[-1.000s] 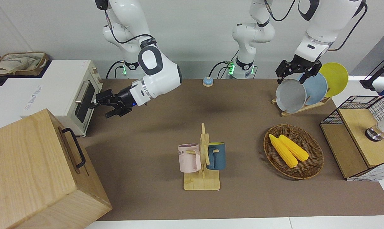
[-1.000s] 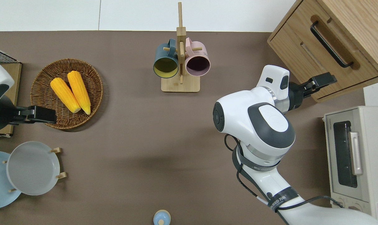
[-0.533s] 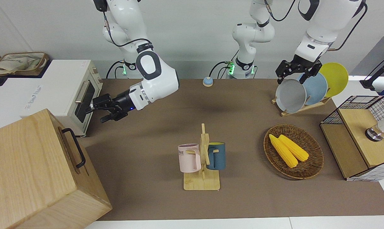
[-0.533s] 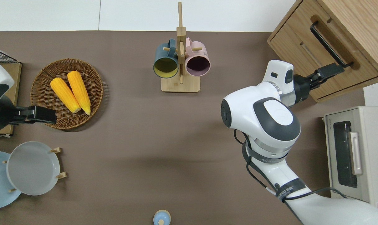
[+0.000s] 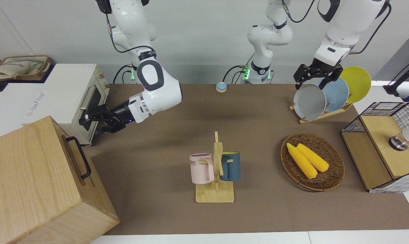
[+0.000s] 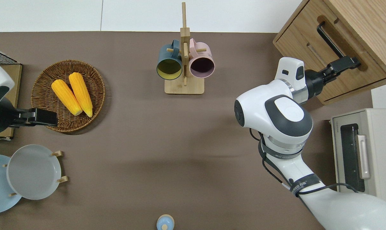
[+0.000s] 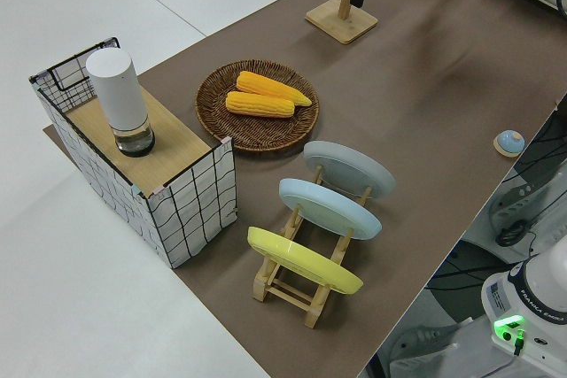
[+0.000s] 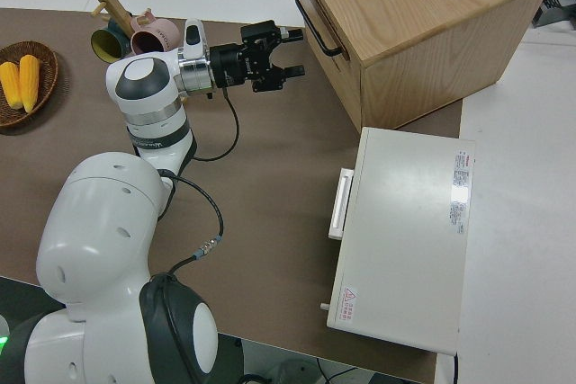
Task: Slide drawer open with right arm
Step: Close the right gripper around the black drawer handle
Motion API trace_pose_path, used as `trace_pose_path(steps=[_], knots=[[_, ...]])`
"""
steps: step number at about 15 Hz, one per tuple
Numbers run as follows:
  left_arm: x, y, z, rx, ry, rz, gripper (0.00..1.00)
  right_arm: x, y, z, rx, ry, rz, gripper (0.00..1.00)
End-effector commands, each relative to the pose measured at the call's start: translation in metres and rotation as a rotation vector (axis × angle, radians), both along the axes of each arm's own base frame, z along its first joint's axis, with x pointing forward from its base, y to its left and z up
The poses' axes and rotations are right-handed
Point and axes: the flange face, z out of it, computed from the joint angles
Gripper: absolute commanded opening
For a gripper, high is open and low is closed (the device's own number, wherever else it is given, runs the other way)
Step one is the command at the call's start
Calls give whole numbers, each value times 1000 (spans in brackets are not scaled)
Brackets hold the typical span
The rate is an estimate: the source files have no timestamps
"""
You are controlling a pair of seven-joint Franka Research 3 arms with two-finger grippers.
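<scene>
The drawer (image 6: 359, 51) is the upper front of the big light-wood box (image 5: 28, 176) at the right arm's end of the table, and it sits shut. Its black bar handle (image 6: 330, 40) also shows in the front view (image 5: 81, 156) and in the right side view (image 8: 317, 22). My right gripper (image 6: 344, 64) is open and empty. Its fingers point at the end of the handle nearer the robots, close to it. I cannot tell whether they touch it. It also shows in the front view (image 5: 92, 122) and the right side view (image 8: 286, 51). The left arm (image 5: 329, 51) is parked.
A white toaster oven (image 5: 72, 98) stands beside the box, nearer the robots. A mug rack (image 5: 215, 169) stands mid-table. A wicker basket (image 5: 333, 176) with corn, a plate rack (image 5: 326, 95) and a wire-mesh box (image 5: 384, 145) are toward the left arm's end.
My right gripper has moved toward the box and farther from the robots, from over the table near the toaster oven to the handle's near end. The left arm has not moved.
</scene>
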Motion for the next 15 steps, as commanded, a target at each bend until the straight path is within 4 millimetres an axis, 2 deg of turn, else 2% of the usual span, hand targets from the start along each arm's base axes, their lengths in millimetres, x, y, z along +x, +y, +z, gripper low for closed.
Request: trace_pose_path(steps=[1,3,8,10,11,12,15], knots=[[-4,2,4,12,3,-2,998,10,-17,-2,-20,-23,47,946],[-4,2,4,12,3,-2,998,14,-25,-5,-27,-20,62,950],[-4,2,4,12,3,-2,998,17,-28,-11,-11,-54,66,929],[-4,2,4,12,3,-2,998,17,-27,-11,-10,-55,67,781],[-4,2,5,12,2,-2,995,17,-25,-12,-2,-72,69,644],[-4,2,4,12,3,-2,998,17,-24,-12,2,-82,69,572],[-4,2,4,12,3,-2,998,17,-23,-11,5,-87,71,535]])
